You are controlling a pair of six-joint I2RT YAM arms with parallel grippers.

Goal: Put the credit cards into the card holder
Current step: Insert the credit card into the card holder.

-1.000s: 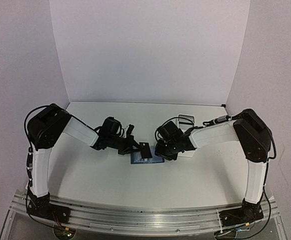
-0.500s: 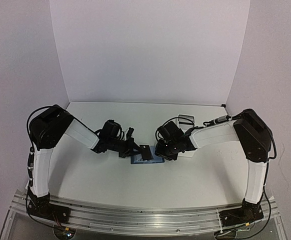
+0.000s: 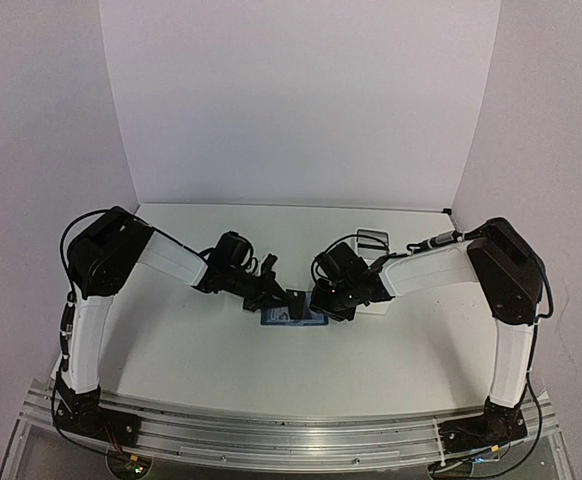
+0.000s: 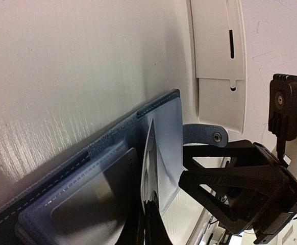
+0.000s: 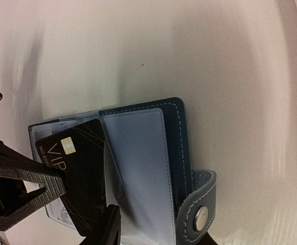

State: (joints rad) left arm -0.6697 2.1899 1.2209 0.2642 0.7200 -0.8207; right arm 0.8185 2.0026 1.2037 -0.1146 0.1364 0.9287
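The left pincer [image 3: 283,296] is clamped on the dark credit card [image 5: 79,168], tilting it edge-first toward a pocket [image 5: 138,168] of the card holder [image 5: 175,148] lying open on the surface [image 5: 215,61], while the right pincer [image 4: 188,166], open or closed I cannot tell, sits by the snap tab [image 5: 199,217], seemingly steadying it.

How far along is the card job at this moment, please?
The card holder lies open, and a pale card seems already slotted. The left fingers hold the dark card at a slot, not fully in. Seating it remains.
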